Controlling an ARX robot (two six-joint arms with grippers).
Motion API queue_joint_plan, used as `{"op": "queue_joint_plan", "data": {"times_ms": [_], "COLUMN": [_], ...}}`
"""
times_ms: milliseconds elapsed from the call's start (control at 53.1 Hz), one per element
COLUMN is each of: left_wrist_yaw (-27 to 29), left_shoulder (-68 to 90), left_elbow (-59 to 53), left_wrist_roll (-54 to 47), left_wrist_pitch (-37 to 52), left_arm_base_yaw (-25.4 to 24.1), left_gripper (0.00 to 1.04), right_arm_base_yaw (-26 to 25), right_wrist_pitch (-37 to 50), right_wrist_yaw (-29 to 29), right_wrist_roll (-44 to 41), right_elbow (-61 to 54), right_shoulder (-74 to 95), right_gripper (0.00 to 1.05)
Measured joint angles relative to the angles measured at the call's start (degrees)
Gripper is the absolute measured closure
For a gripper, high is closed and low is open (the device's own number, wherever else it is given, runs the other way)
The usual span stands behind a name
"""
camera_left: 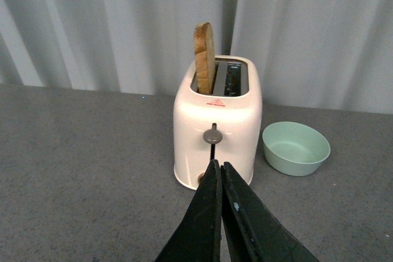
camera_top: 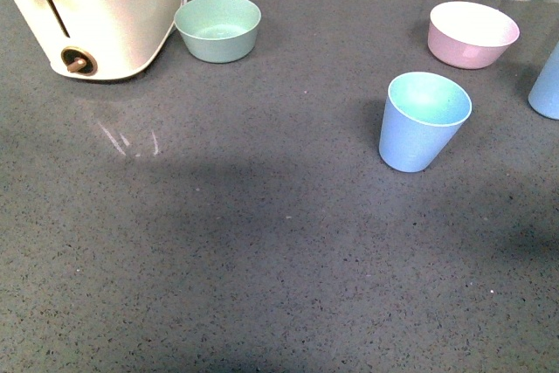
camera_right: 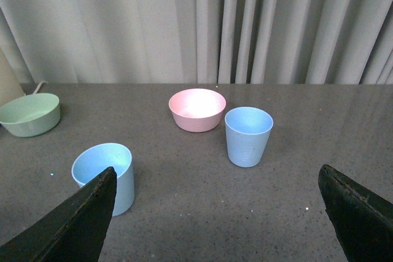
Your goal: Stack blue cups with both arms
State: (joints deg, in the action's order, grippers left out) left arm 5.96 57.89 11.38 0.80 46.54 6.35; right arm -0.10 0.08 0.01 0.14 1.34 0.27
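Note:
One blue cup (camera_top: 423, 121) stands upright right of the table's middle in the front view. A second blue cup (camera_top: 547, 85) shows partly at the right edge. The right wrist view holds both: one blue cup (camera_right: 103, 175) close by one finger, the other blue cup (camera_right: 248, 135) further off. My right gripper (camera_right: 216, 179) is open, its black fingers (camera_right: 73, 225) wide apart with nothing between them. My left gripper (camera_left: 218, 165) is shut on nothing, its tips pointing at the toaster. Neither arm shows in the front view.
A cream toaster (camera_top: 96, 8) stands at the back left, with a slice of bread (camera_left: 204, 57) standing in its slot. A mint-green bowl (camera_top: 217, 28) sits beside it. A pink bowl (camera_top: 472, 33) rests at the back right, behind the cups. Grey curtains (camera_right: 196, 23) hang behind the table.

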Motion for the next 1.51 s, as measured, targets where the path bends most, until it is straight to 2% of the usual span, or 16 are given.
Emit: {"op": "queue_joint_plan", "data": {"times_ms": [132, 188, 264, 396, 490, 1244, 1507], "left_wrist_yaw": [-1.0, -5.4, -5.6, -5.9, -5.9, -6.0, -6.0], "left_shoulder": [-5.0, -8.1, -11.7, -17.0, -18.0, -41.9, -46.3], "left_elbow": [-3.4, -4.8, -6.0, -7.9, -10.1, -10.5, -10.5], "left_wrist_roll": [0.0, -0.2, -0.2, -0.2, -0.2, -0.2, -0.2], "left_wrist_pitch": [-2.3, -3.9, -6.0, -9.7, -7.9, -30.5, -35.0], "left_arm_base_yaw": [-1.6, -4.5, -6.0, -6.1, -6.2, -6.2, -6.2], "left_gripper": [1.03, 1.03, 1.03, 1.03, 1.03, 1.03, 1.03], "right_arm_base_yaw": [0.0, 0.0, 0.0, 0.0, 0.0, 0.0, 0.0], "right_wrist_pitch": [0.0, 0.0, 0.0, 0.0, 0.0, 0.0, 0.0], "right_wrist_yaw": [0.0, 0.0, 0.0, 0.0, 0.0, 0.0, 0.0], "right_wrist_roll": [0.0, 0.0, 0.0, 0.0, 0.0, 0.0, 0.0], "right_elbow": [0.0, 0.0, 0.0, 0.0, 0.0, 0.0, 0.0], "right_shoulder": [0.0, 0.0, 0.0, 0.0, 0.0, 0.0, 0.0], "right_gripper": [0.09, 0.09, 0.09, 0.09, 0.09, 0.09, 0.09]}}
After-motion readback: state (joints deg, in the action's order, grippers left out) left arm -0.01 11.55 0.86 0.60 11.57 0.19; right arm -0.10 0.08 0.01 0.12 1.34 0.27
